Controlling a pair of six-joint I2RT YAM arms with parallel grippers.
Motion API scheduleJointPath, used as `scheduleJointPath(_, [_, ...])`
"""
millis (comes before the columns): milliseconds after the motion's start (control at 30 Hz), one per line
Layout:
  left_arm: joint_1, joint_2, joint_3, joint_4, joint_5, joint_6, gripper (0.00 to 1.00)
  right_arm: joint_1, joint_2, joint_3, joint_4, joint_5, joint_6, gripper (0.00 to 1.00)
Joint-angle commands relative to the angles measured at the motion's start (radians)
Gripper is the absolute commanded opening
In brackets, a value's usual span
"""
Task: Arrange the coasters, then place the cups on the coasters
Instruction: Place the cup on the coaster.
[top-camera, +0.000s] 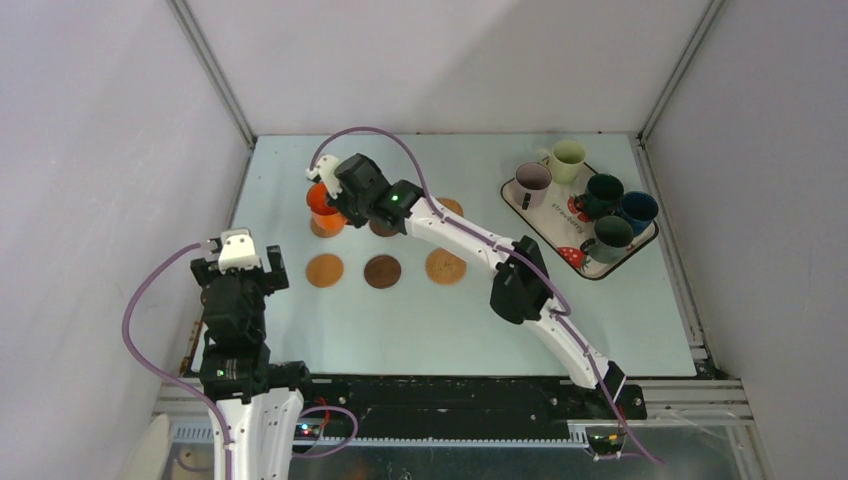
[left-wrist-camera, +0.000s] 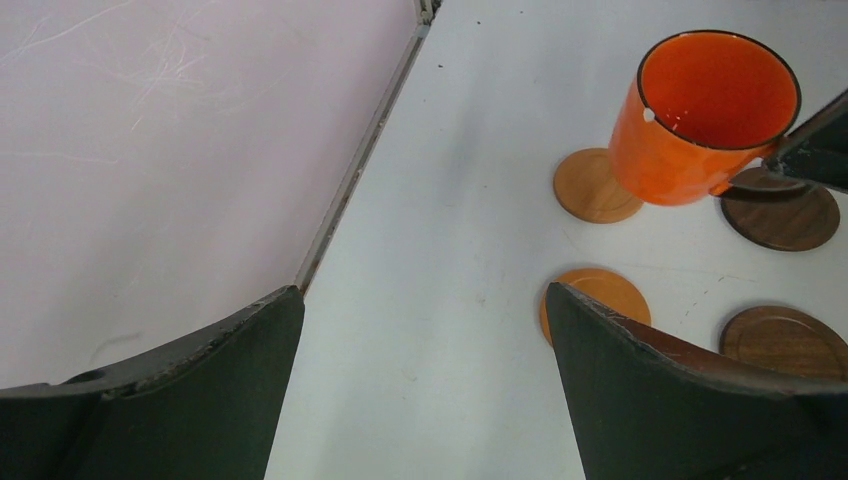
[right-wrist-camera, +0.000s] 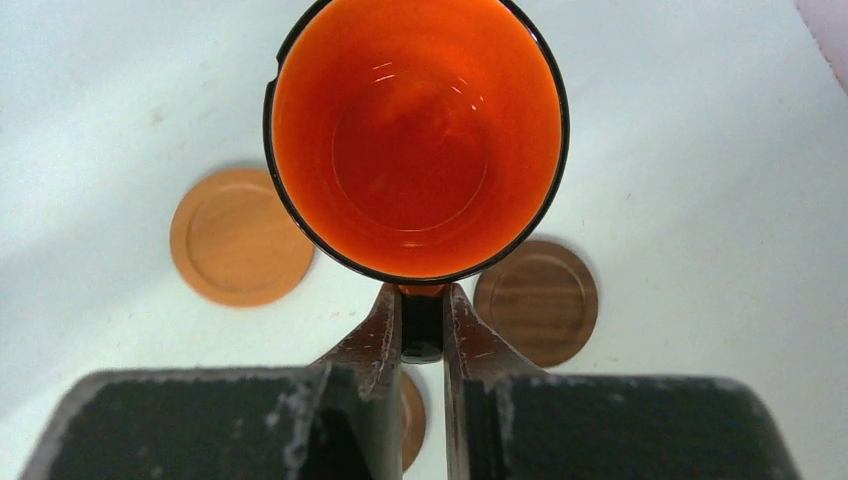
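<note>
My right gripper (right-wrist-camera: 422, 300) is shut on the handle of the orange cup (right-wrist-camera: 415, 135), which hangs tilted above the table at the far left (top-camera: 322, 200). A tan coaster (right-wrist-camera: 238, 238) lies beneath the cup and a dark brown coaster (right-wrist-camera: 540, 300) just right of it. In the near row lie a tan coaster (top-camera: 324, 270), a dark brown coaster (top-camera: 382, 271) and another tan coaster (top-camera: 445, 266). My arm partly hides one more tan coaster (top-camera: 452, 207). My left gripper (left-wrist-camera: 425, 290) stands open and empty near the left wall (top-camera: 243, 268).
A white strawberry-print tray (top-camera: 560, 222) at the far right holds a pale green cup (top-camera: 567, 155), a mauve-white cup (top-camera: 532, 180), a navy cup (top-camera: 637, 208) and two dark green cups (top-camera: 604, 190). White walls close the table at the left, back and right.
</note>
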Motion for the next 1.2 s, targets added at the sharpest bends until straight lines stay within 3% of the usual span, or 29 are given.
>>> scheduleJointPath(0, [0.007, -0.011, -0.011, 0.04, -0.028, 0.013, 0.98, -0.006, 0.028, 0.102, 0.192, 0.008, 0.019, 0.0])
scheduleJointPath(367, [0.007, 0.001, -0.017, 0.046, -0.034, 0.018, 0.98, -0.007, 0.137, 0.134, 0.318, 0.022, -0.015, 0.0])
scheduleJointPath(1167, [0.004, 0.016, -0.022, 0.054, -0.046, 0.021, 0.98, -0.023, 0.206, 0.124, 0.356, 0.005, -0.014, 0.0])
